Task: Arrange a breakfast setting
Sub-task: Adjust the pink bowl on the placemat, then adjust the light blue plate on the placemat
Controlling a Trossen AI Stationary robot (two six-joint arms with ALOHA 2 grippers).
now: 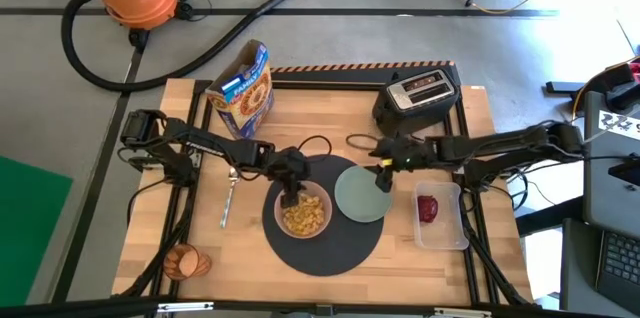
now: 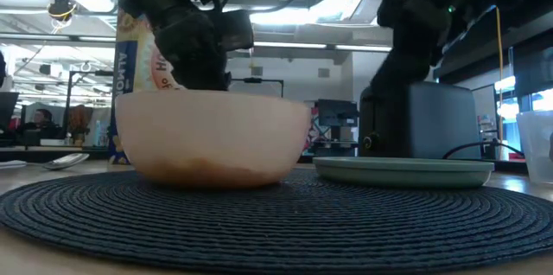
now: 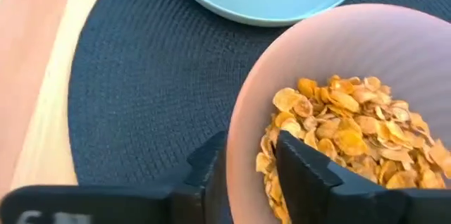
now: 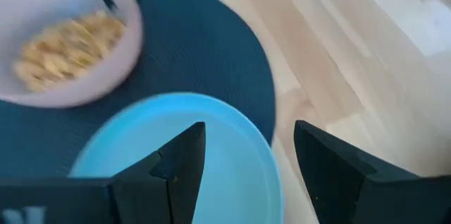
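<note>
On the table are one dark mat [image 1: 325, 243], one pink bowl [image 1: 304, 214] of cereal, one pale green plate [image 1: 358, 196], one spoon [image 1: 229, 196], one cereal box [image 1: 243, 90], one toaster [image 1: 418, 94] and one clear tub [image 1: 441, 216].

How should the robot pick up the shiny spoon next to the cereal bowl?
Best guess: come straight down from above and pinch the metal spoon across its thin handle, near the middle. It lies flat on the wooden table, left of the mat, with bare wood on both sides for the fingers.
</note>
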